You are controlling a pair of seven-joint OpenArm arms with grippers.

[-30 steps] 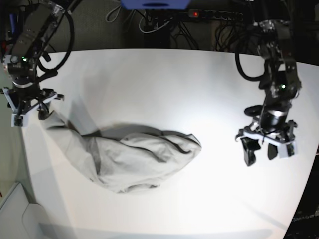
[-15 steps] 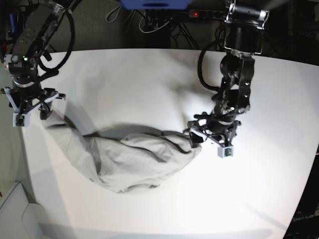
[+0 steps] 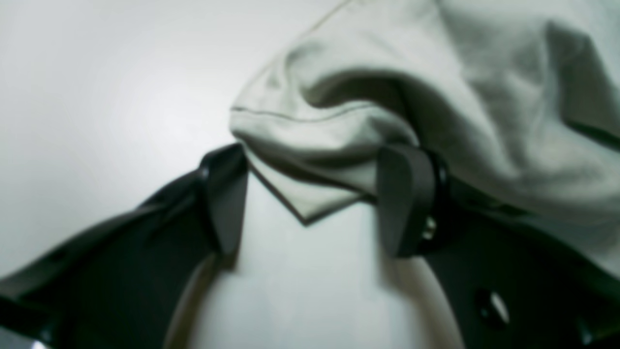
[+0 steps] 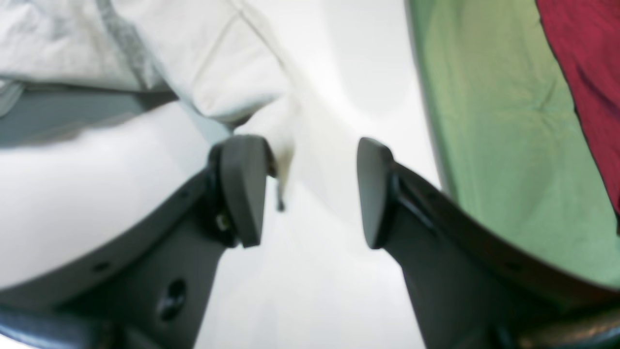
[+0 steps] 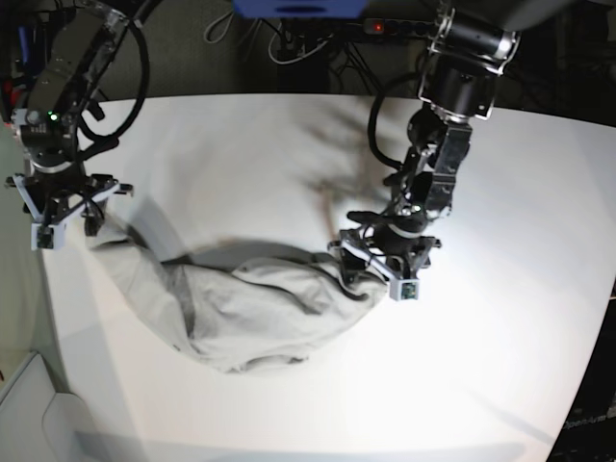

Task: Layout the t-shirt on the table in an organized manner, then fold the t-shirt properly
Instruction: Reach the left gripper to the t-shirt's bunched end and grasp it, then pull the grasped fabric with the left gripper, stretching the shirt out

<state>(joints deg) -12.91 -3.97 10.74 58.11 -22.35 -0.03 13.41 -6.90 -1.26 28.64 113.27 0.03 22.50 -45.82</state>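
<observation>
Swinging across the counter point(image 5: 241, 144), left gripper point(image 3: 310, 198) is straddling the t-shirt point(image 3: 436, 87) corner, jaws apart; closing squarely is advisable.

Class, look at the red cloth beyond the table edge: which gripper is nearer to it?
Right. The right gripper sits at the table edge beside the red cloth; the left gripper is mid-table.

The shirt point(image 5: 260, 308) is soft matt cloth — pale grey-beige, creased, with darker stitched seams along its hems. The table point(image 5: 500, 192) is smooth and white, glossy enough to throw hard glare. The pads point(image 3: 404, 201) of the left gripper point(image 3: 310, 198) look like matt dark plastic or rubber — which one cannot be told. The right gripper point(image 4: 300, 191) has the same dull dark finish.
</observation>
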